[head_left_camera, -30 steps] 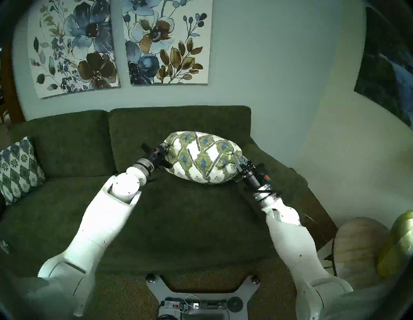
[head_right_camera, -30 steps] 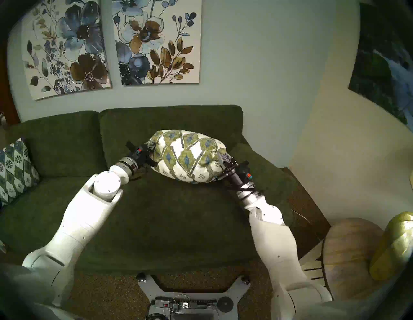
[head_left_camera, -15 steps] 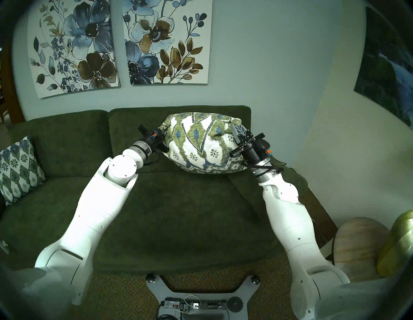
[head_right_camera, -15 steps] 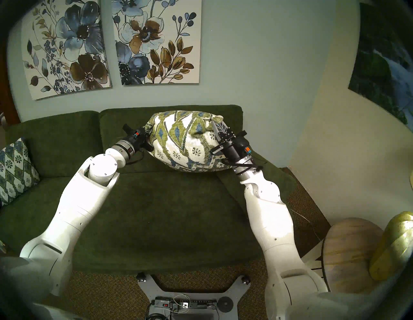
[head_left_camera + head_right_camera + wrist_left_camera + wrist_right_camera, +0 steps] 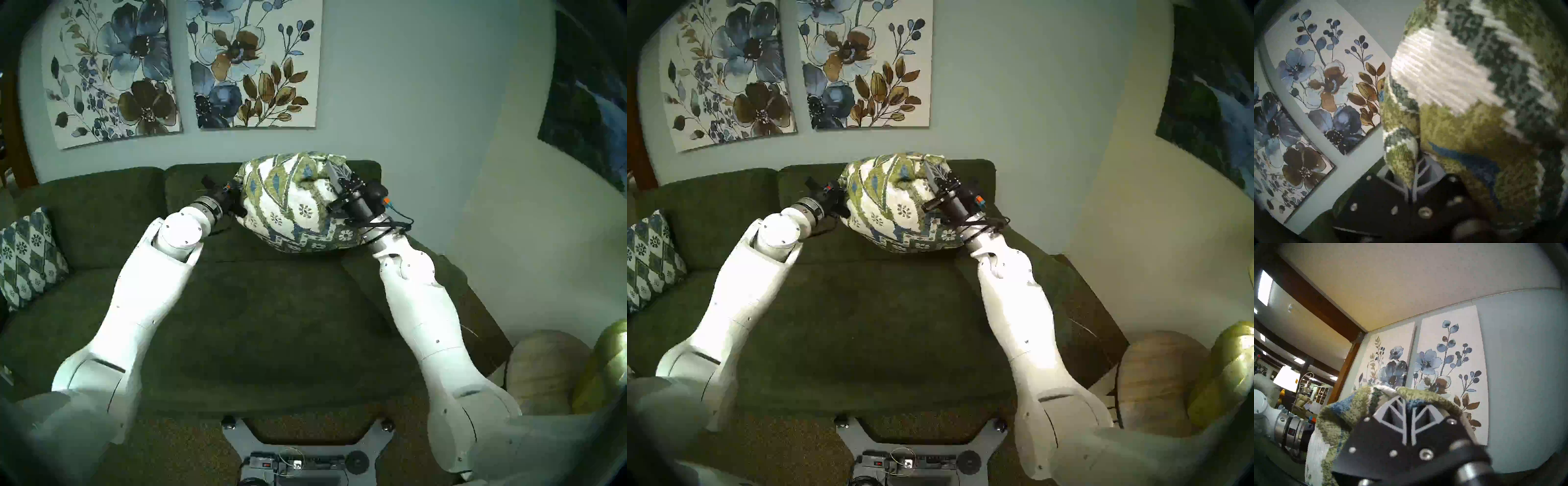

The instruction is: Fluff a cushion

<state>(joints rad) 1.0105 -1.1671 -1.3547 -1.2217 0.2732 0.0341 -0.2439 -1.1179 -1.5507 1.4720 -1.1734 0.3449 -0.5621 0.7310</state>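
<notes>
Cushion (image 5: 291,207) hangs pinched between left gripper (image 5: 239,198) and, seemingly, right gripper (image 5: 334,176).

Illumination is dim and cool in both head views, with a greenish cast. The white left forearm (image 5: 159,292) and right forearm (image 5: 424,312) are overexposed, losing surface detail. The green sofa (image 5: 271,322) seat reads dark, with a soft shadow beneath the raised cushion (image 5: 291,203). All four views show fisheye bending and a dark vignette rim; compression blockiness softens fine texture. In the left wrist view the cushion weave is blurred at close range. In the right wrist view, bright ceiling panels (image 5: 1264,287) clip to white, and the gripper body at the bottom is out of focus.
</notes>
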